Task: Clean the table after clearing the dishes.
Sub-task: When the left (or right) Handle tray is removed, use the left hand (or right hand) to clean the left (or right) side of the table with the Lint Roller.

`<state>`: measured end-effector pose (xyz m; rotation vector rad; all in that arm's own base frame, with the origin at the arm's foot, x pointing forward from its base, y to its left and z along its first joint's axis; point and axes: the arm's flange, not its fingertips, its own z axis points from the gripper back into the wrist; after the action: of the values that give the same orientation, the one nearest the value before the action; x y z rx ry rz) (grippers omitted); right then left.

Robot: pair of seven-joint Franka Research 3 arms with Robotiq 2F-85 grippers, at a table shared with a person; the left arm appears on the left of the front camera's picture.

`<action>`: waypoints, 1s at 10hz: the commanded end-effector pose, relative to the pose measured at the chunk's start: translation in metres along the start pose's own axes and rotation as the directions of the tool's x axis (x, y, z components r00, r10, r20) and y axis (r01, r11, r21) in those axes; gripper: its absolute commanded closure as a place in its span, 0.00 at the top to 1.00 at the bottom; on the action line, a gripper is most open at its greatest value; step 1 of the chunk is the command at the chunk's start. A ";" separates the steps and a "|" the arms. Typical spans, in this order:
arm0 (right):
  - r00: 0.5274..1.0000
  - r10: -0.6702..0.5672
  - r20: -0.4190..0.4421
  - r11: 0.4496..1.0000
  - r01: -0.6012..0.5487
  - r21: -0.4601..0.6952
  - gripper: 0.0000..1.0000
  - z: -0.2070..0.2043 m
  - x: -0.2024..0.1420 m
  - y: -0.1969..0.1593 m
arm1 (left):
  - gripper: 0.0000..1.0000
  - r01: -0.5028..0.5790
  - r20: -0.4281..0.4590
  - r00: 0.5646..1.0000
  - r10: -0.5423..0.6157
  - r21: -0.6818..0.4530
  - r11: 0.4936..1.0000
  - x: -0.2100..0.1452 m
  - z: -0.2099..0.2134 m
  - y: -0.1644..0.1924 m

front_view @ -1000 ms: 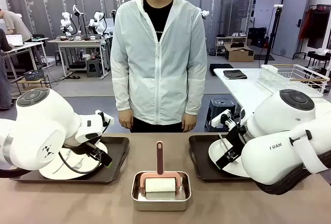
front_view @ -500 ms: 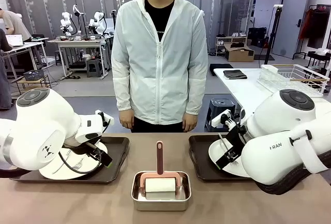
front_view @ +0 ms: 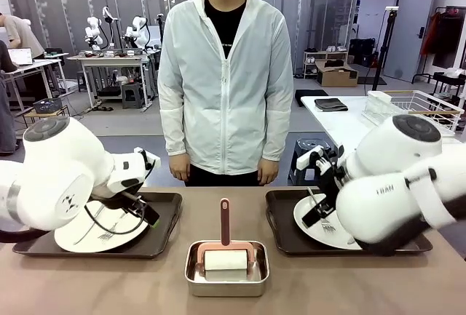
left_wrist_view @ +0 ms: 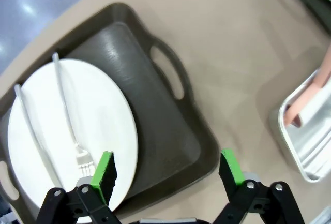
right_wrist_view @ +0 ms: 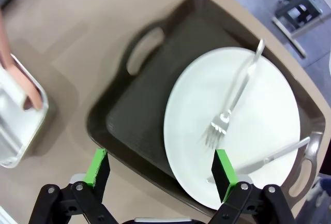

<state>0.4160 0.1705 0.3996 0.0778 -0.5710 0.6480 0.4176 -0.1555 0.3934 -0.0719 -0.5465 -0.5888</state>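
Left jaws: fully spread, gripping nothing, poised above the left tray (left_wrist_view: 155, 110) on the worktop (left_wrist_view: 238, 43). In the left wrist view one green pad (left_wrist_view: 105, 169) lies over the rim of the white plate (left_wrist_view: 98, 110) in that tray, and the other pad (left_wrist_view: 231, 166) lies at the tray's corner. The plate fills one end of the tray, so the tray floor between the pads is bare. A fork (left_wrist_view: 64, 105) and a knife (left_wrist_view: 32, 125) lie side by side on the plate, the fork's tines toward the jaws. Right jaws: fully spread, gripping nothing, poised above the right tray (right_wrist_view: 150, 105). One pad (right_wrist_view: 224, 175) lies over the rim of its white plate (right_wrist_view: 269, 105), and the other (right_wrist_view: 98, 167) lies at the tray's corner. A fork (right_wrist_view: 235, 97) rests on this plate, its tines pointing toward the jaws. A knife (right_wrist_view: 269, 157) lies crosswise just beyond the pad over the plate. A steel pan (front_view: 226, 277) sits on the worktop between the two trays, off to the side of each set of jaws and touching neither tray. It contains a pink roller (front_view: 225, 253), whose handle projects past the pan's far rim.
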 end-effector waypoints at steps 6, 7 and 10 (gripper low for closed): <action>0.988 -0.154 0.009 0.733 0.108 0.672 1.00 0.043 0.075 -0.080 | 1.00 -0.045 0.033 0.995 0.094 -0.690 0.723 0.051 0.064 0.098; 0.977 -0.215 0.004 0.644 0.139 0.752 1.00 0.040 0.076 -0.091 | 1.00 -0.056 0.038 0.991 0.132 -0.764 0.643 0.048 0.065 0.116; 0.927 -0.373 -0.044 0.448 0.221 0.866 1.00 0.018 0.061 -0.109 | 1.00 -0.185 0.017 0.913 0.408 -0.873 0.451 0.049 0.063 0.133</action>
<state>0.5046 0.1047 0.4597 1.1733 -0.3127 0.5534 0.4898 -0.0401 0.4749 -1.1639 -0.3791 -0.5213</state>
